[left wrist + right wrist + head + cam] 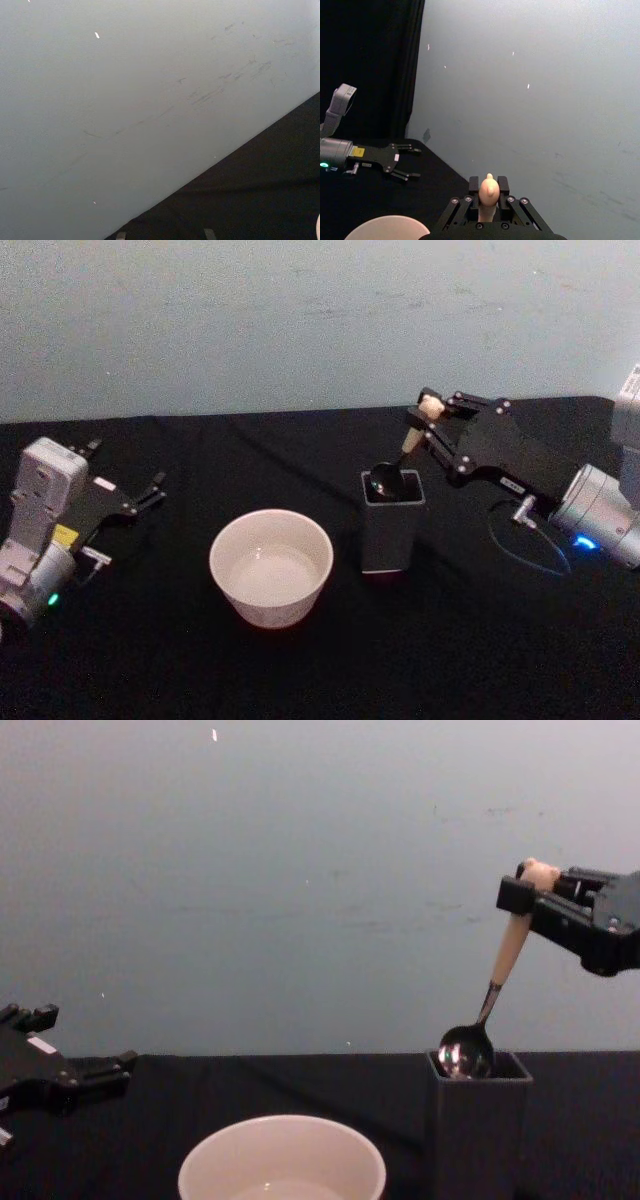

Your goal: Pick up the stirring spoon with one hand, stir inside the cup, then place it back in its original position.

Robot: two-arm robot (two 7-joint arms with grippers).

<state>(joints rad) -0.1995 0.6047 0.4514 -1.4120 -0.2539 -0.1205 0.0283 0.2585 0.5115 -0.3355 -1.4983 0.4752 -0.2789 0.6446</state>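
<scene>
Clenched right fingers (473, 185) pinch the beige handle of the stirring spoon (505, 955) just under its bear-head top. They hold it tilted, with its metal bowl at the mouth of the dark square holder (478, 1130), partly above the rim. I judge the spoon light and stiff, but the smooth, slim handle may swivel in so high a pinch, and the bowl could catch the holder's edge. The cup (250, 605) stands just beside the holder on the black desk (480, 640). Far to the left, the left fingers (152, 483) are spread and grasp nothing, low over the desk.
</scene>
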